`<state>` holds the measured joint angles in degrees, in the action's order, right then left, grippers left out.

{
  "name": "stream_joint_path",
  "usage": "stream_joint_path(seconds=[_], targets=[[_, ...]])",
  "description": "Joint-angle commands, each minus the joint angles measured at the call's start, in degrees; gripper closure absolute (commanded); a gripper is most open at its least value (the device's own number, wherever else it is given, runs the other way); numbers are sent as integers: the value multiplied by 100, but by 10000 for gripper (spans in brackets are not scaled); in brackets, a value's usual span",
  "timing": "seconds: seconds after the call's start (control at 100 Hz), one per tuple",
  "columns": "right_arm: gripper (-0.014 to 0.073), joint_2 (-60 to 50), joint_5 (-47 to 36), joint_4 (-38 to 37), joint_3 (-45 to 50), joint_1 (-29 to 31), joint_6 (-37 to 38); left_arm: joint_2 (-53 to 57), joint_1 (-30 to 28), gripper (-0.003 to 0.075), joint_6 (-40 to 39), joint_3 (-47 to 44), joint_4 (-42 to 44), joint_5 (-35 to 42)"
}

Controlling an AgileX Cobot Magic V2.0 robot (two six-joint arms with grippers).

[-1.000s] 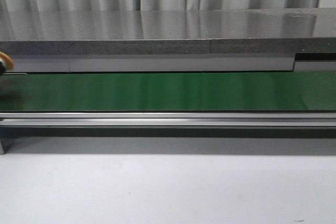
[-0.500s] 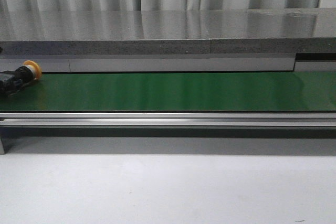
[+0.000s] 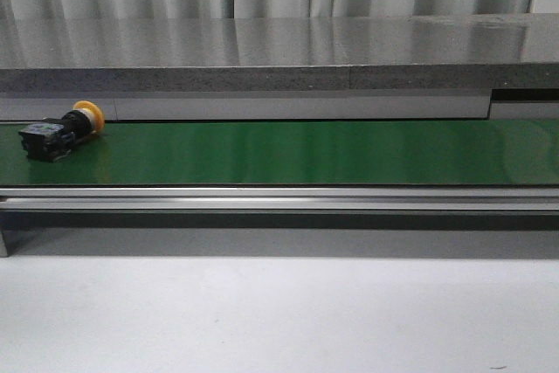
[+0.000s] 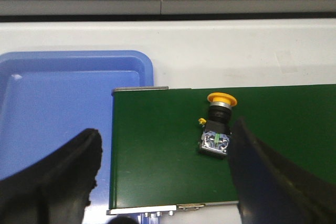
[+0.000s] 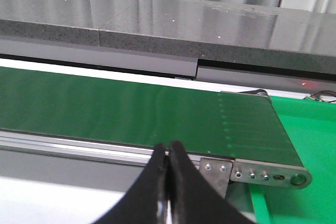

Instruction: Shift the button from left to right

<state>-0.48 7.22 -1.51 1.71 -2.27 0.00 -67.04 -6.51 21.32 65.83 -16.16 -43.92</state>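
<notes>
The button (image 3: pixel 61 134) lies tipped on its side at the far left end of the green belt (image 3: pixel 288 153), its yellow cap toward the grey counter (image 3: pixel 262 45). Neither arm shows in the front view. In the left wrist view, the left gripper (image 4: pixel 163 174) hangs spread wide above the button (image 4: pixel 217 124), touching nothing; a blue tray (image 4: pixel 58 103) sits beside the belt end, cut off at the frame edge. The right gripper (image 5: pixel 168 182) is pinched closed, empty, in front of the belt near its other end.
</notes>
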Motion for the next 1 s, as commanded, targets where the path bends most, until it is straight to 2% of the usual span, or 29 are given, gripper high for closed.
stream_joint_path(seconds=[0.0,0.36,0.54,0.66,0.81,0.99], targets=[[662,-99,-478,-38,-2,-4,-42,820,34,234,84,-464,-157,778],[662,-99,-478,-38,-2,-4,-42,3798,113,234,226,-3188,-178,2232],[662,-99,-478,-38,-2,-4,-42,4944,301,234,315,-4137,-178,2521],[662,-99,-478,-38,-2,-4,-42,5381,301,234,315,-4557,-178,2729],[662,-99,-478,-38,-2,-4,-42,5533,301,234,315,-4981,-201,3963],[662,-99,-478,-38,-2,-4,-42,5533,301,234,315,-5258,-269,4003]])
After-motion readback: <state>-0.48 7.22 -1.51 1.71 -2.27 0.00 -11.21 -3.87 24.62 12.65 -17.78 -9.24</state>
